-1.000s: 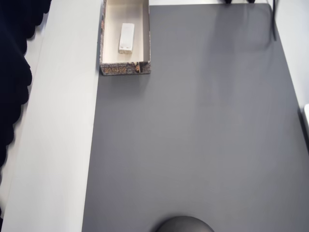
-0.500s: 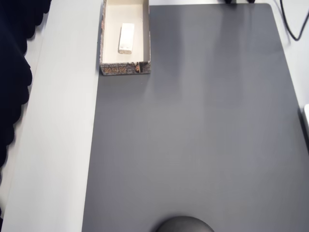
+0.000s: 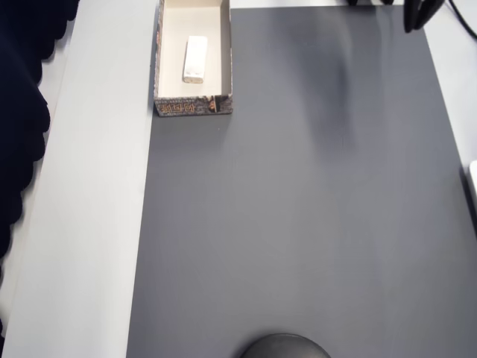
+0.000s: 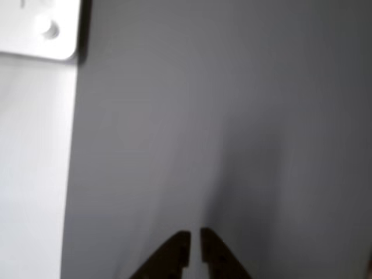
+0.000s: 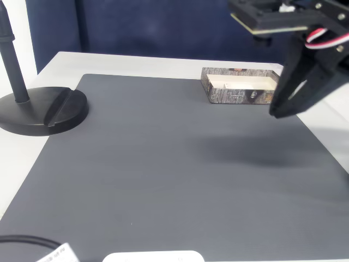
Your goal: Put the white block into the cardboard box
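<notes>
The white block [image 3: 194, 59] lies lengthwise inside the cardboard box [image 3: 226, 67] at the top left of the overhead view, resting on the cream floor. In the fixed view the cardboard box [image 5: 235, 94] stands at the far edge of the grey mat. My gripper [image 5: 282, 111] hangs above the mat to the right of the box, well apart from it. Its dark tips [image 3: 414, 19] poke in at the top right edge of the overhead view. In the wrist view my gripper [image 4: 195, 247] is shut with nothing between the fingers, over bare mat.
A grey mat [image 3: 298, 209] covers most of the table, with a white strip [image 3: 89, 224] along its left. A black round stand base [image 5: 44, 110] sits at the mat's left in the fixed view. A flat white plate with a rounded corner [image 4: 38, 29] lies off the mat.
My gripper's dark tips have come into the overhead view at the top right edge, and their shadow now falls on the mat. The block and the box have stayed put.
</notes>
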Robot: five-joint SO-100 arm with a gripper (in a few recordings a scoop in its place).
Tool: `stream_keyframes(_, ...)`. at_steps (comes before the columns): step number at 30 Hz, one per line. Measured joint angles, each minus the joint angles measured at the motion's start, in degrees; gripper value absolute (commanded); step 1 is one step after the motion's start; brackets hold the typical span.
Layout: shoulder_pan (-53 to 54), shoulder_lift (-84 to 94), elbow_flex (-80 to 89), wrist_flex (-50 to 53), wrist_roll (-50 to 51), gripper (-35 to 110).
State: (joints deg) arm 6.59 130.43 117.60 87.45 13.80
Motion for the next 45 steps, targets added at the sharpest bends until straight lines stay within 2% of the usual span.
stream_keyframes(12,-4.92,22.50,19.42,0.00,-5.10,-2)
stream_keyframes(24,-6.86,36.56,31.99,2.29,-7.82,-2)
stream_keyframes(45,-7.91,42.80,39.99,-0.62,-10.37,-2)
